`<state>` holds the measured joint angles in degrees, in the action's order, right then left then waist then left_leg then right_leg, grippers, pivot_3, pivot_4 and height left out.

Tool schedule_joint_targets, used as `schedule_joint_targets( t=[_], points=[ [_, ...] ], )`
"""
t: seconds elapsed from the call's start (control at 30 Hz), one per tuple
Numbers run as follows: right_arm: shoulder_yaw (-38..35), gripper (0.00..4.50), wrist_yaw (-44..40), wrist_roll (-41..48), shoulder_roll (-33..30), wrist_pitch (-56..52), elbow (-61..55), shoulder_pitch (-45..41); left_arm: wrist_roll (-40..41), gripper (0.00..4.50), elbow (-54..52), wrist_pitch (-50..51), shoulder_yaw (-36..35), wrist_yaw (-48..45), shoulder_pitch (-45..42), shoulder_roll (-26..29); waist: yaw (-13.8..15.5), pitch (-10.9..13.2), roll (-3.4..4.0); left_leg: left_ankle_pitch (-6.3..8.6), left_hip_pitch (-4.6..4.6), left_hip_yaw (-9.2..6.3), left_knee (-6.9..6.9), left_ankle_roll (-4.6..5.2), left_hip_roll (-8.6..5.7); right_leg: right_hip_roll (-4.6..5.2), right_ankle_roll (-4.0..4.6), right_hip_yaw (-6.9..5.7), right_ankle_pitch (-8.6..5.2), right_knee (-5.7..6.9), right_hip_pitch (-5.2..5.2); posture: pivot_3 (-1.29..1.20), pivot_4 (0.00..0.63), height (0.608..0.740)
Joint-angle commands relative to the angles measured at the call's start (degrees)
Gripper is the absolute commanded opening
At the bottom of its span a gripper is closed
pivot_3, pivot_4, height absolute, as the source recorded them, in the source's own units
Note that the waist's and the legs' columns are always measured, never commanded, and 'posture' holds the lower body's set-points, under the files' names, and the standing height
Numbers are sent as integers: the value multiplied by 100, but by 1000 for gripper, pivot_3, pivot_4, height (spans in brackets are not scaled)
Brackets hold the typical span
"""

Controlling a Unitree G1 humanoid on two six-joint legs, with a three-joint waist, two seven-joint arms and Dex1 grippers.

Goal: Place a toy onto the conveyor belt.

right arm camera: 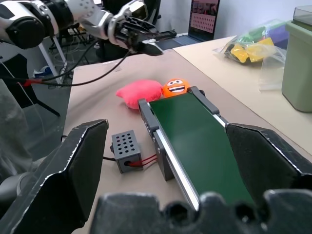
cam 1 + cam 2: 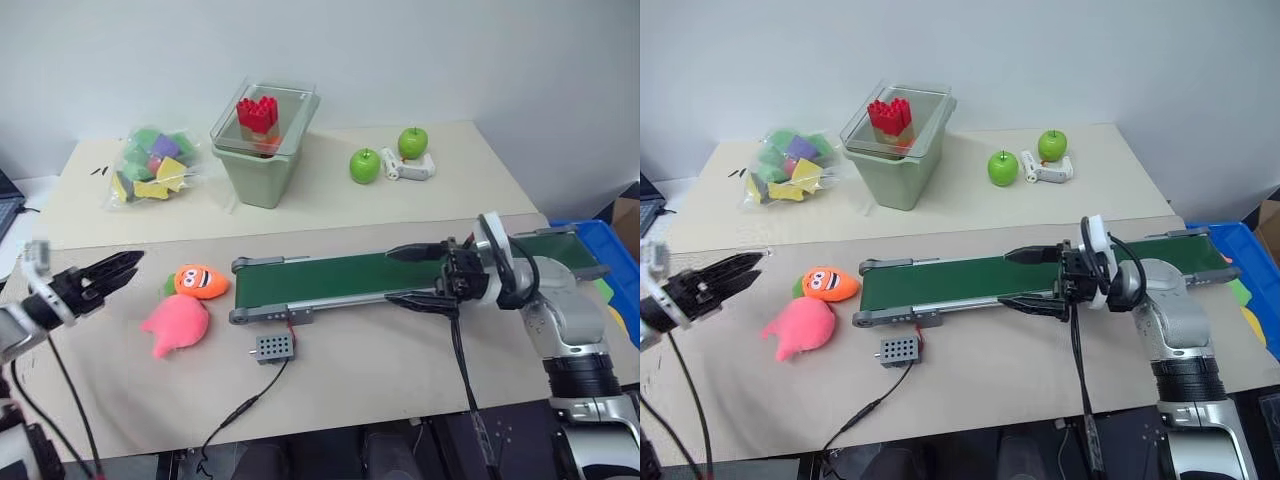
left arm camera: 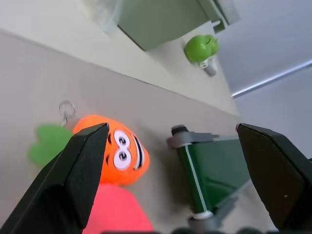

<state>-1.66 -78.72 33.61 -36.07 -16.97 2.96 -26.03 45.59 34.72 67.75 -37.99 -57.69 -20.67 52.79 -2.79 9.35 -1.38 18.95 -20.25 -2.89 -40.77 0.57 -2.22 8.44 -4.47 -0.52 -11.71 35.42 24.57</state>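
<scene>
Two pincers are in play, and neither holds anything. The left gripper [image 2: 118, 272] stands spread wide, level with the table and apart from the toy [image 2: 177, 325], which lies on the table [image 2: 400, 360] just off the near end of the conveyor belt [image 2: 350, 275]. The right gripper [image 2: 412, 277] is likewise spread, its fingers straddling the belt further along.

Risk noted: the orange plush [image 2: 200, 281] touches the toy on its far side, and in the left wrist view it sits partly behind the left finger while the pink one shows low at the frame's edge. A closure from the present position would likely take neither plush. The small grey box [image 2: 272, 348] and its cable [image 2: 235, 415] lie near the toy and could snag.
</scene>
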Motion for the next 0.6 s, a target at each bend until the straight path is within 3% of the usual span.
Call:
schedule_joint_targets(
  t=[0.03, 0.23, 0.6],
  points=[
    [-35, 4500, -48, -12, -48, 1, -12, -118, 319, 4472, 979, 628, -1016, 174, 493, 463, -8, 0, 0, 0, 1, 0, 1, 0, 1, 0, 0, 0, 0, 3, 2, 0, 150, 740],
    [18, 4500, -102, -77, -37, 35, 110, -180, 271, 4472, 1729, 931, -1429, 51, 1568, 562, 38, 0, 1, 8, 3, 15, 4, -14, 0, 1, 2, -2, 0, 42, 38, 0, 150, 740],
    [63, 4500, -166, -146, -45, 52, 282, -372, 495, 4472, 63, 1094, -890, 113, 2124, -704, 92, -2, -2, 14, 1, 16, 3, -31, 7, 4, 8, 1, 2, 44, 42, 0, 150, 740]
  ],
)
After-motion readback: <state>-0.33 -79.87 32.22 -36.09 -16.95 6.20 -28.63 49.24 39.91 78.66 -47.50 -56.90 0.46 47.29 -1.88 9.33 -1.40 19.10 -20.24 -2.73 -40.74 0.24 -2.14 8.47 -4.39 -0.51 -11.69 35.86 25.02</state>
